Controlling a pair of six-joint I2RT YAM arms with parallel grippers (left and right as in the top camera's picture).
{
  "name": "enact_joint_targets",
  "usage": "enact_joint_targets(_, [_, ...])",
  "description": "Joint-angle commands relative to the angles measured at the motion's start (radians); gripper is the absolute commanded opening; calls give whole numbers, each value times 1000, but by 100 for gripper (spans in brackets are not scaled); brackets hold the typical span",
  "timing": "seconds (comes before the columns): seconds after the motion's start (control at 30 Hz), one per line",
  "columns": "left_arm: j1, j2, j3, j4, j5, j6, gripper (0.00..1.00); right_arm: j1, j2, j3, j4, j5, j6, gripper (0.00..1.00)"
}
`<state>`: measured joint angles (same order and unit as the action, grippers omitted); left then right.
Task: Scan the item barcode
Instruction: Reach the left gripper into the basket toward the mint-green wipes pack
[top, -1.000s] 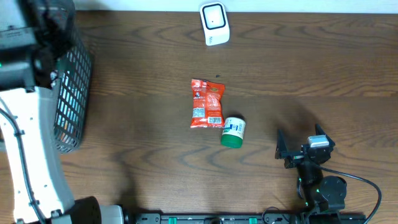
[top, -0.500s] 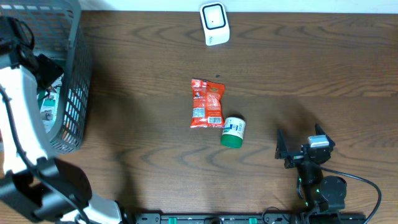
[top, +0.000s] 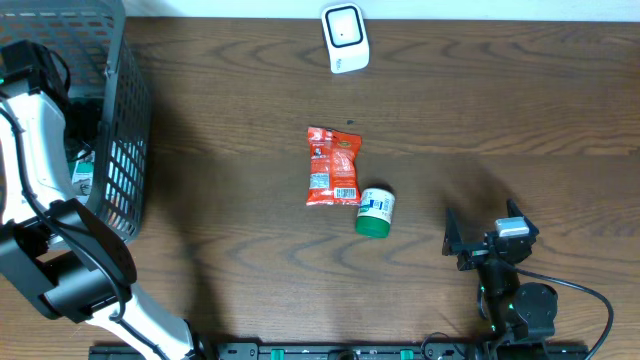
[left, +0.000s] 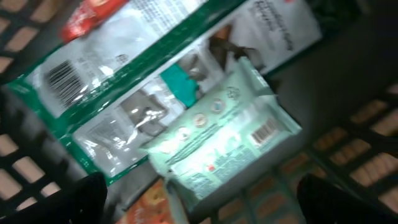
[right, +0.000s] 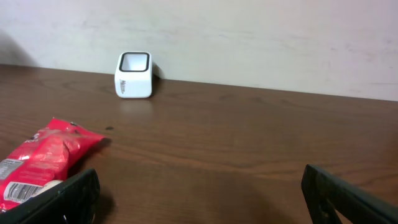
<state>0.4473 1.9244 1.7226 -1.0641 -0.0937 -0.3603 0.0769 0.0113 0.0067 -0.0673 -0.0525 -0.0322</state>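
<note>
Our left arm (top: 30, 150) has swung into the wire basket (top: 125, 100), jaws wide above a mint-green soft pack (left: 230, 143), holding nothing; right jaws gape, idle. Red snack pouch (top: 332, 166) lies mid-worktop (top: 500, 100), touching a green-lidded tub (top: 376, 212). We judge it light, crinkly and slippery: pinch a sealed end.

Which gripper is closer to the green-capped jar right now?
Right. Right gripper sits right of the jar; left gripper is down inside the basket, far left.

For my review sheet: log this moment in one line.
left gripper: open, inside basket above mint packet | right gripper: open, empty | red packet, green tub: on table
</note>
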Motion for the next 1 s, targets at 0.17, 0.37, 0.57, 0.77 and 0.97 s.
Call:
enact_joint_targets(0.17, [88, 18, -3, 37, 208, 110, 98, 0, -5, -1, -4, -1, 17, 99])
enact_joint_targets(0.37, [144, 47, -4, 50, 335, 189, 98, 0, -5, -1, -4, -1, 17, 99])
enact_joint_targets(0.57, [149, 117, -4, 53, 348, 211, 99, 0, -5, -1, -4, -1, 17, 99])
enact_joint_targets(0.77, [149, 206, -4, 51, 348, 211, 99, 0, -5, -1, -4, -1, 17, 99])
enact_joint_targets(0.97, [149, 276, -4, 47, 350, 211, 92, 0, -5, -1, -4, -1, 17, 99])
